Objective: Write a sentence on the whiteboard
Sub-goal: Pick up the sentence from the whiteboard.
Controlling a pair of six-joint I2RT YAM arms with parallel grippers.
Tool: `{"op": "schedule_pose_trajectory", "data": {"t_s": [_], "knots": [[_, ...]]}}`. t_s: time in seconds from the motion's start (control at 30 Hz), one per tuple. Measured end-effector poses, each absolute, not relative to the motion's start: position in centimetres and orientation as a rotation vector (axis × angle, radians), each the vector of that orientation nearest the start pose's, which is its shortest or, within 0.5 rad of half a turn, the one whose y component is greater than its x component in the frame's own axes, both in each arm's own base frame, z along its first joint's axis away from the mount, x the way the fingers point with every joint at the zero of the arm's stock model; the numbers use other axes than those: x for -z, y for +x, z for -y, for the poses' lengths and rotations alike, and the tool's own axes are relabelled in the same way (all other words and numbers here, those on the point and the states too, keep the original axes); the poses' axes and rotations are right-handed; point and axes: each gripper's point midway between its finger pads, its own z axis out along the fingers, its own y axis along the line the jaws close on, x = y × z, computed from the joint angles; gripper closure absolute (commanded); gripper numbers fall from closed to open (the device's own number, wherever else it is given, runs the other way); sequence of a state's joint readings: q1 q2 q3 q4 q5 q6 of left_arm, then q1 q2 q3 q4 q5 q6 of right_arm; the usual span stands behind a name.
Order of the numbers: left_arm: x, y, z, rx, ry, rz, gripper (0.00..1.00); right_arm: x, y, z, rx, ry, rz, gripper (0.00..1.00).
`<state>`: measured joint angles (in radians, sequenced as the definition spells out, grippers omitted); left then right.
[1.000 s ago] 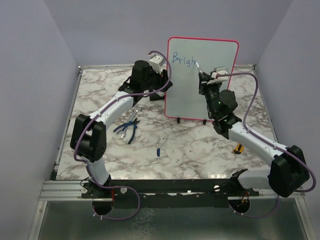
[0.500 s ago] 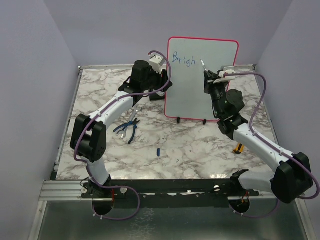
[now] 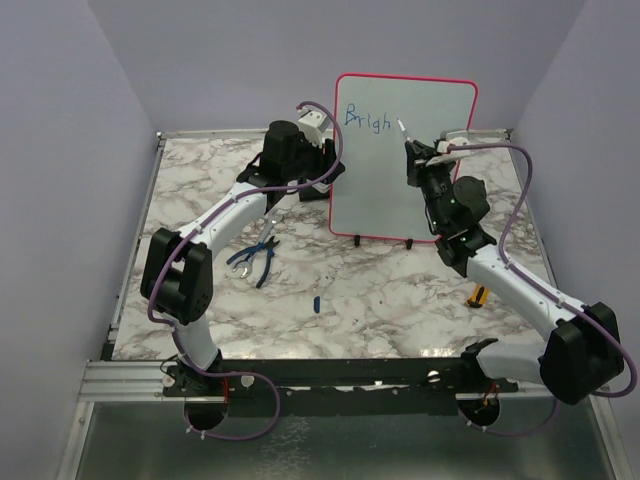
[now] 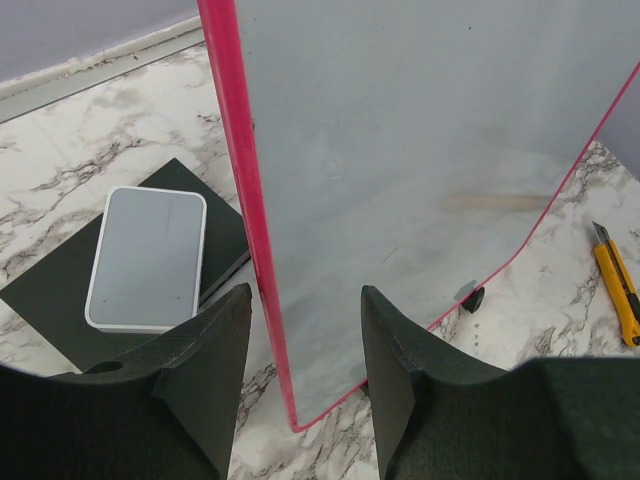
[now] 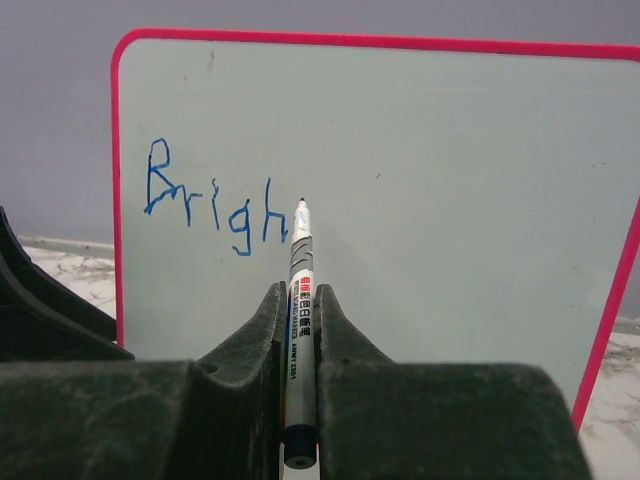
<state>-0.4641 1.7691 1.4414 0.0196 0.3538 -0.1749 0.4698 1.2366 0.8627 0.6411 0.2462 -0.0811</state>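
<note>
Subject: whiteboard (image 3: 385, 190), upright at upper centre of the top view, standing on small black feet (image 3: 359, 239) on the marble table (image 3: 380, 290).
Writing: sentence (image 5: 215, 205) unfinished. Blue "Brigh" sits in the board's upper left corner; all else is bare.
Right gripper (image 5: 299, 296): clenched on the marker (image 5: 300, 250), barrel pinched low, tip up and just right of the "h". Whether the tip touches the surface cannot be told.
Left gripper (image 4: 305, 305): jaws spread, one either side of the red frame (image 4: 255, 250), at lower centre of the left wrist view. Contact with the frame cannot be confirmed.
Handling, board: judged light, stiff and thin. The smooth face offers no purchase, and the narrow feet suggest it will rock or slide back under pen pressure.
Hold point, board: the frame edge, low and clear of the writing area, where the left gripper is placed. Not the face.
Handling, marker: slim, hard, slick barrel, likely to twist in the grip if pressed hard.
Stage: first word lacks its "t" and more words are to follow, so judged early in the task.
Risk: heavy strokes without bracing may tip the board.
Other items: pliers (image 3: 255, 262) left of centre in the top view; yellow utility knife (image 4: 612, 280) at the right edge of the left wrist view; flat grey, white-rimmed box on a black base at its left, beside the board.
</note>
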Motion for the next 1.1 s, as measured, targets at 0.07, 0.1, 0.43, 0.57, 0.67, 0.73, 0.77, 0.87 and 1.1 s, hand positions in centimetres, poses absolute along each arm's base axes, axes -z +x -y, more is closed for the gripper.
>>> {"op": "schedule_pose_trajectory", "data": {"t_s": [0.07, 0.1, 0.43, 0.57, 0.67, 0.73, 0.77, 0.87, 1.1], "knots": [[-24.0, 44.9, 30.0, 0.765, 0.524, -1.86, 0.51, -35.2, 40.5, -15.5, -0.175, -0.156, -1.31, 0.99], [-24.0, 44.9, 30.0, 0.765, 0.524, -1.86, 0.51, -35.1, 40.7, -15.7, -0.177, -0.159, -1.312, 0.99], [-24.0, 44.9, 30.0, 0.765, 0.524, -1.86, 0.51, -34.7, 41.8, -16.5, -0.184, -0.176, -1.324, 0.99], [-24.0, 44.9, 30.0, 0.765, 0.524, -1.86, 0.51, -34.6, 42.1, -16.6, -0.182, -0.177, -1.328, 0.99], [-24.0, 44.9, 30.0, 0.765, 0.524, -1.86, 0.51, -34.5, 42.1, -16.7, -0.181, -0.177, -1.33, 0.99], [-24.0, 44.9, 30.0, 0.765, 0.524, -1.86, 0.51, -34.6, 42.2, -16.6, -0.177, -0.172, -1.331, 0.99], [-24.0, 44.9, 30.0, 0.765, 0.524, -1.86, 0.51, -34.6, 42.2, -16.5, -0.175, -0.169, -1.331, 0.99], [-24.0, 44.9, 30.0, 0.765, 0.524, -1.86, 0.51, -34.5, 42.2, -16.2, -0.165, -0.157, -1.333, 0.99], [-24.0, 44.9, 30.0, 0.765, 0.524, -1.86, 0.51, -34.7, 42.2, -15.5, -0.142, -0.125, -1.333, 0.99]]}}
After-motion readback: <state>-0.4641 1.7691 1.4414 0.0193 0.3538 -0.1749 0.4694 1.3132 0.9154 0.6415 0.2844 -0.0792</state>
